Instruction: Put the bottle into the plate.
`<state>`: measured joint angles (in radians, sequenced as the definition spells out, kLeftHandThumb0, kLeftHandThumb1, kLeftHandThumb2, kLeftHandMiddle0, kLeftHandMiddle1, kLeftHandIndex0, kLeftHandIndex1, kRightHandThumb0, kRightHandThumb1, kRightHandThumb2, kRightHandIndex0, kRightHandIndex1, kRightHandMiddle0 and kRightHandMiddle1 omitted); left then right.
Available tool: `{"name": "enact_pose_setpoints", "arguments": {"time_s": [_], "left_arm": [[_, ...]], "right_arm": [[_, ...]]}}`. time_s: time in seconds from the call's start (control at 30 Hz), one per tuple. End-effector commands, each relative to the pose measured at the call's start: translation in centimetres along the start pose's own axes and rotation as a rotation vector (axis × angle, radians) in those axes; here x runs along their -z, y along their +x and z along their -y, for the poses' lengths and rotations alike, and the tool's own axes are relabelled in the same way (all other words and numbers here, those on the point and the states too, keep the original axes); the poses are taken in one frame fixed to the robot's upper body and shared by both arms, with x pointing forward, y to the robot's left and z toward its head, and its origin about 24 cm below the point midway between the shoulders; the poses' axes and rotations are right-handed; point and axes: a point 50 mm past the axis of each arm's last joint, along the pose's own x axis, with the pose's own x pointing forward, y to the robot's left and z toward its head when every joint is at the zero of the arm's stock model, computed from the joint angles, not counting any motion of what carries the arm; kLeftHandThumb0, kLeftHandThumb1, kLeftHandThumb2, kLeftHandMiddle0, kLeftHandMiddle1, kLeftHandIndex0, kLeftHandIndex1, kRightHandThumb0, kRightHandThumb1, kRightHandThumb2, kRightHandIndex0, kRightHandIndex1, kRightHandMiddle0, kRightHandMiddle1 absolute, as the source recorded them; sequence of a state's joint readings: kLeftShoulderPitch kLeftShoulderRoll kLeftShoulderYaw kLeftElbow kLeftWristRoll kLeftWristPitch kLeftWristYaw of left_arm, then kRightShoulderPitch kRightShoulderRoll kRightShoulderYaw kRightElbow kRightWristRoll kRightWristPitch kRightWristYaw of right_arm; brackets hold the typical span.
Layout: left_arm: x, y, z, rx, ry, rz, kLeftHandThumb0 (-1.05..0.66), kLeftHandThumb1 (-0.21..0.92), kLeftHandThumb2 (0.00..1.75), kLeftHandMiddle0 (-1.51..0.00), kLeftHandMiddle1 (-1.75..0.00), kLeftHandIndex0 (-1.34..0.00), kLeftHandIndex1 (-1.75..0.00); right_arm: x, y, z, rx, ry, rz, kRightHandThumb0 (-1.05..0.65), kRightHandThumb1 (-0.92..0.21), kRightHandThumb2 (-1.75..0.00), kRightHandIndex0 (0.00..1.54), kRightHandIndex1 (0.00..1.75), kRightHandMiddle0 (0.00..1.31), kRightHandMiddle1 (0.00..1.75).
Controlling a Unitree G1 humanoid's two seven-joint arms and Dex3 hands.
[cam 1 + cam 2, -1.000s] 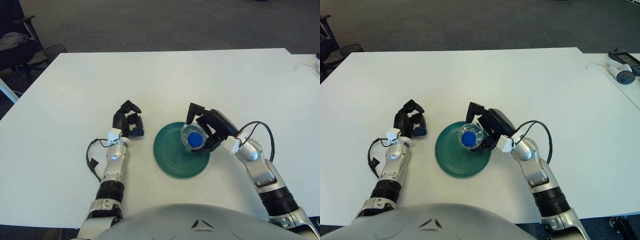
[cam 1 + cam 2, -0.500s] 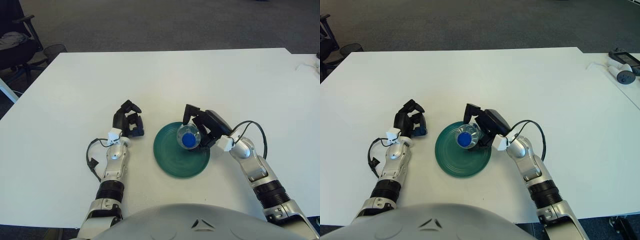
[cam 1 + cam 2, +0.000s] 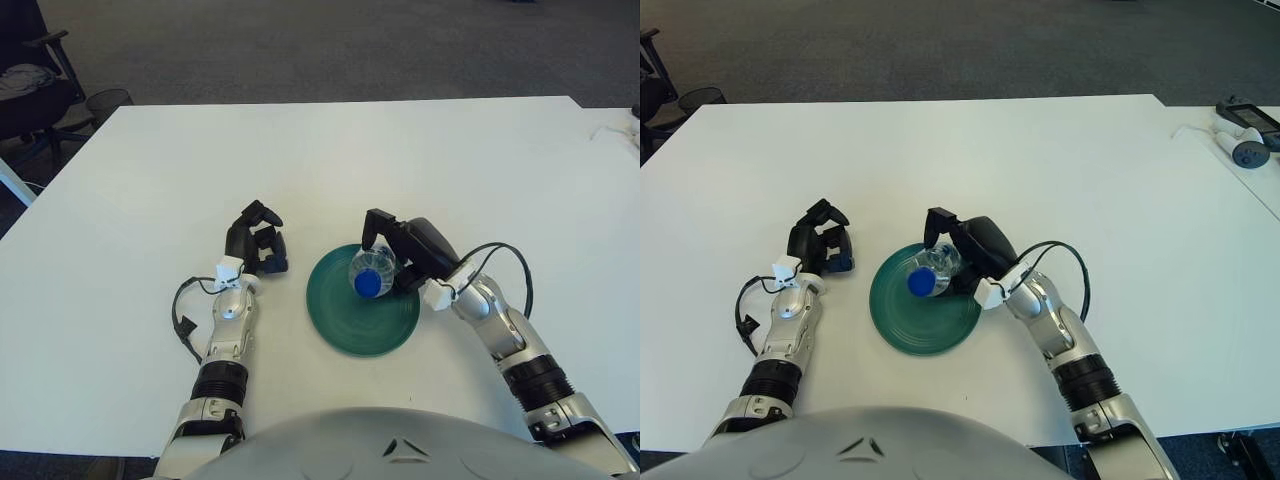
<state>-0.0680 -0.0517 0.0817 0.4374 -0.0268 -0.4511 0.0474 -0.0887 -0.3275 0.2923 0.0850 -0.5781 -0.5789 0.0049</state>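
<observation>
Fingers of the right hand (image 3: 405, 252) are wrapped around the bottle (image 3: 370, 272), holding it over the far right part of the plate (image 3: 363, 300). It is tilted, its blue cap (image 3: 366, 283) leaning toward the robot and the plate's middle; probably the grip from the far side lets the bottle go down inside the rim. Whether its base already touches the plate cannot be told. Release looks like the step left.

Left of the plate, the left hand (image 3: 256, 241) rests on the table (image 3: 320, 160), fingers curled on nothing, parked clear of the work. Beyond, a charger-like device (image 3: 1248, 148) lies at the far right edge.
</observation>
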Motion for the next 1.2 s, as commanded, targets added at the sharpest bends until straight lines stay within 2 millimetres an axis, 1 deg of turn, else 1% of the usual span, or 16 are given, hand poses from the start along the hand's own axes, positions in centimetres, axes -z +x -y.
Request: {"name": "enact_pose_setpoints", "arguments": {"time_s": [0.0, 0.5, 0.87, 1.07, 1.17], "left_arm": [[1.55, -1.05, -0.20, -0.007, 0.002, -0.094, -0.61, 0.02, 1.68, -1.29, -1.75, -0.86, -1.75], [1.53, -1.07, -0.01, -0.007, 0.005, -0.099, -0.61, 0.02, 1.68, -1.29, -1.75, -0.86, -1.75], [1.59, -1.07, -0.07, -0.006, 0.012, -0.101, -0.62, 0.01, 1.69, -1.31, -1.75, -0.87, -1.75], [1.64, -1.04, -0.11, -0.006, 0.016, -0.102, -0.62, 0.01, 1.69, -1.31, -1.75, -0.87, -1.75], [1.67, -1.02, -0.12, -0.007, 0.019, -0.103, -0.61, 0.03, 1.67, -1.31, -1.75, -0.86, -1.75]], "right_arm": [[0.27, -0.09, -0.32, -0.021, -0.028, -0.001, -0.45, -0.43, -1.17, 1.01, 1.75, 0.53, 1.75], [0.35, -0.19, -0.37, -0.019, -0.058, 0.025, -0.44, -0.43, -1.18, 1.04, 1.75, 0.53, 1.75], [0.38, -0.23, -0.44, -0.033, -0.056, 0.032, -0.44, -0.44, -1.16, 1.02, 1.75, 0.52, 1.75], [0.35, -0.29, -0.47, -0.074, -0.070, 0.055, -0.44, -0.45, -1.14, 0.96, 1.75, 0.51, 1.75], [0.34, -0.37, -0.50, -0.099, -0.080, 0.074, -0.43, -0.49, -1.09, 0.86, 1.75, 0.48, 1.75]]}}
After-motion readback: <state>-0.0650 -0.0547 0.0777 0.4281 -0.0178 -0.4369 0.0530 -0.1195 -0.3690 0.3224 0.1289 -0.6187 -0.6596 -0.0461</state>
